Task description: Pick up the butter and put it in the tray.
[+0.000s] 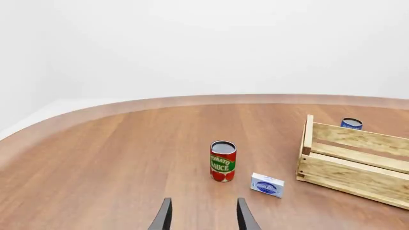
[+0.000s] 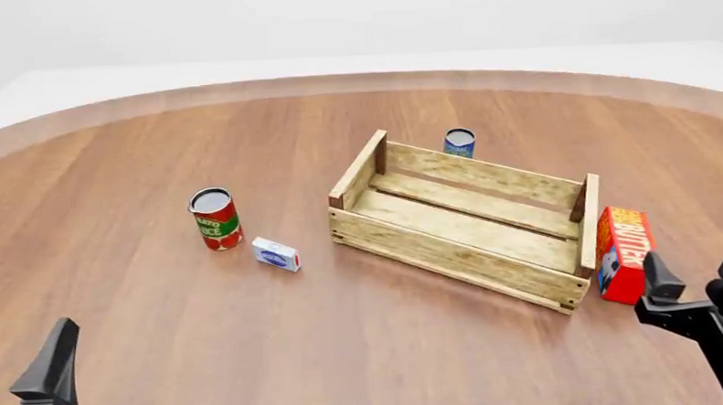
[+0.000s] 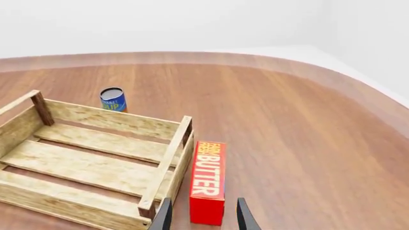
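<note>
The butter (image 2: 622, 253) is a red and orange carton with white lettering, lying on the table against the right end of the tray (image 2: 460, 218), a large crate of light wooden slats. The right wrist view has the butter (image 3: 208, 181) just ahead of my right gripper (image 3: 201, 215), whose open fingers sit on either side of its near end without touching. In the front view the right gripper (image 2: 698, 283) hangs just right of the carton. My left gripper (image 2: 20, 350) is open and empty at the front left, far from the butter; its fingers (image 1: 164, 215) face the cans.
A red tomato sauce can (image 2: 216, 218) and a small white-and-blue box (image 2: 275, 255) stand left of the tray. A blue can (image 2: 459, 142) sits behind the tray's far side. The round table edge (image 2: 356, 79) curves across the back.
</note>
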